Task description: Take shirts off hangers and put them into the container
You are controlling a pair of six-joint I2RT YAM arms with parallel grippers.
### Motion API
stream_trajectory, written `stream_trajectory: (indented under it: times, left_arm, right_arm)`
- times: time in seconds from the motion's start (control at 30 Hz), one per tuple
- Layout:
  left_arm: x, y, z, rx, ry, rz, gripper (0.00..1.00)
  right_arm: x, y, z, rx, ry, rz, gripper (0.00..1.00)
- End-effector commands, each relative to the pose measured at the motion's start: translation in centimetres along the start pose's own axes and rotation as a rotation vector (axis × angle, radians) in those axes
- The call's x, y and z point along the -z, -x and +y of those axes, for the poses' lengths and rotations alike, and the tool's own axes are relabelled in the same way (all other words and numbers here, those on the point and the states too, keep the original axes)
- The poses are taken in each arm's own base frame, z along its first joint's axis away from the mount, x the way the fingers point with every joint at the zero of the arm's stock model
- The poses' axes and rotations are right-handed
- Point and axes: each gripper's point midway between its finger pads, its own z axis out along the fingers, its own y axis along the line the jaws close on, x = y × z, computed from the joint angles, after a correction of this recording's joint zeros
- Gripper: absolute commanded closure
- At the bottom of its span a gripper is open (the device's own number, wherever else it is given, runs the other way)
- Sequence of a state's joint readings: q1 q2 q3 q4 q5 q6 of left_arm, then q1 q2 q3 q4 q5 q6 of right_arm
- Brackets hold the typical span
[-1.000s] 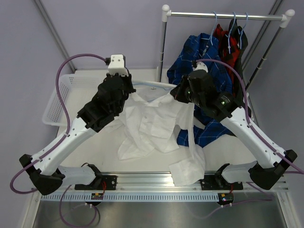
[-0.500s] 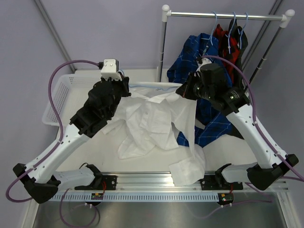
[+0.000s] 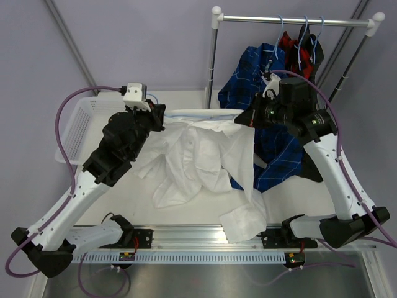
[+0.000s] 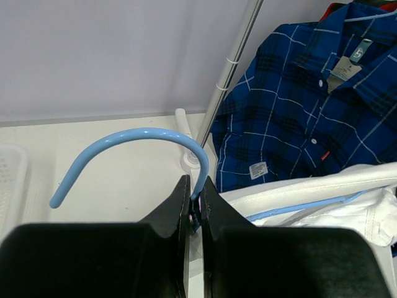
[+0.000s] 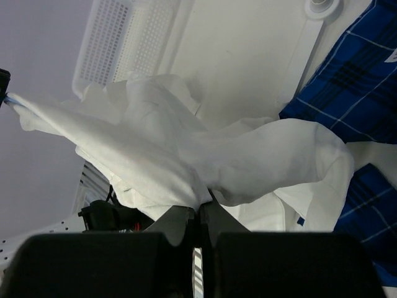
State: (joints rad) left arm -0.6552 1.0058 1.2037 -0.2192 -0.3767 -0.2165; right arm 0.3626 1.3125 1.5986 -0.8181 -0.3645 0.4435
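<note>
**White shirt [image 3: 198, 155] stretched between my two arms over the middle of the counter [image 4: 118, 167], one sleeve trailing off the near edge.**

- Left end effector [image 4: 195, 210]: pressed together on the neck of the hanger [image 4: 139, 133], just below the hook.
- Right end effector [image 5: 200, 210]: pinching a fold of the shirt. I judge it to be near the shoulder, but the cloth hides the exact spot.
- Container [image 3: 74, 130]: at the far left corner, with none of the shirt in it.

Risks as I read them:

- (a) The hanger wire is thin, so a hard sideways pull on the cloth could twist it out of the left grip.
- (b) If a shoulder is caught on the hanger arm, pulling would drag the hanger along rather than free the shirt.
- (c) The right pinch takes only one fold, which may slide out under tension.
- (d) The trailing sleeve could snag at the near edge.
- (e) The plaid shirt [image 4: 298, 105] hangs just beside my right arm, and a wide swing could hook it.
- (f) The container looks smaller than the shirt, so cloth may spill over its rim.
</note>
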Motion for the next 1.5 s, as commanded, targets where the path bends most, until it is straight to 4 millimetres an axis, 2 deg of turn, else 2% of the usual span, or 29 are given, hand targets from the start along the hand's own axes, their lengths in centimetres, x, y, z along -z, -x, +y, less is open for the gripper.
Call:
stream_trajectory:
  times: [0.0, 0.13, 0.2, 0.27, 0.3, 0.47, 0.57, 0.63, 0.77, 0.87, 1.03, 1.13, 1.2, 1.3, 1.4, 1.43, 1.47]
  left_arm:
    - [3.8, 3.3, 10.6, -0.151, 0.424, -0.07, 1.0]
    - [3.5, 3.4, 8.9, -0.121, 0.321, -0.075, 1.0]
    - [3.4, 3.6, 8.5, -0.112, 0.296, -0.08, 1.0]
    - [3.7, 4.0, 8.9, -0.103, 0.31, -0.09, 1.0]
    - [3.9, 4.3, 9.0, -0.092, 0.311, -0.099, 1.0]
    - [4.9, 7.2, 8.7, -0.023, 0.297, -0.17, 1.0]
    - [4.7, 8.5, 7.4, 0.011, 0.231, -0.188, 1.0]
    - [4.7, 9.3, 6.2, 0.032, 0.176, -0.198, 1.0]
    - [4.5, 9.7, 4.7, 0.05, 0.094, -0.198, 1.0]
    - [4.8, 10.3, 5.0, 0.032, 0.112, -0.212, 1.0]
    - [5.4, 11.3, 7.6, -0.021, 0.256, -0.21, 1.0]
    - [5.4, 11.8, 7.1, -0.01, 0.221, -0.227, 1.0]
    - [5.1, 11.6, 5.8, -0.019, 0.142, -0.214, 1.0]
    - [4.5, 10.5, 3.8, -0.079, 0.022, -0.172, 1.0]
    - [4.1, 8.4, 3.2, -0.128, -0.03, -0.121, 1.0]
    - [4.1, 7.5, 3.4, -0.147, -0.033, -0.105, 1.0]
    - [4.1, 7.2, 3.5, -0.159, -0.035, -0.098, 1.0]
  right_arm:
    - [4.7, 2.4, -6.2, 0.025, -0.263, -0.124, 1.0]
    - [3.8, 1.9, -5.4, 0.028, -0.194, -0.084, 1.0]
    - [3.3, 1.4, -5.6, 0.025, -0.181, -0.063, 1.0]
    - [2.8, 1.0, -6.3, 0.02, -0.19, -0.051, 1.0]
    - [2.7, 1.0, -6.7, 0.017, -0.189, -0.047, 1.0]
    - [1.0, -2.0, -7.9, -0.01, -0.149, 0.093, 1.0]
    - [-0.1, -3.3, -8.0, -0.034, -0.106, 0.135, 1.0]
    - [-0.7, -3.5, -8.4, -0.047, -0.109, 0.141, 1.0]
    - [-1.4, -4.2, -8.0, -0.03, -0.043, 0.166, 1.0]
    - [-1.6, -4.8, -8.1, 0.014, -0.014, 0.186, 1.0]
    - [-1.4, -6.0, -9.9, -0.008, -0.103, 0.226, 1.0]
    - [-1.6, -6.5, -10.6, -0.092, -0.088, 0.248, 1.0]
    - [-1.8, -6.3, -10.9, -0.118, -0.063, 0.249, 1.0]
    - [-1.4, -5.1, -9.9, -0.109, -0.021, 0.226, 1.0]
    - [0.4, -1.8, -6.4, -0.057, 0.064, 0.121, 1.0]
    - [1.3, -0.1, -5.7, -0.024, 0.052, 0.068, 1.0]
    - [1.8, 0.6, -5.3, -0.009, 0.046, 0.048, 1.0]
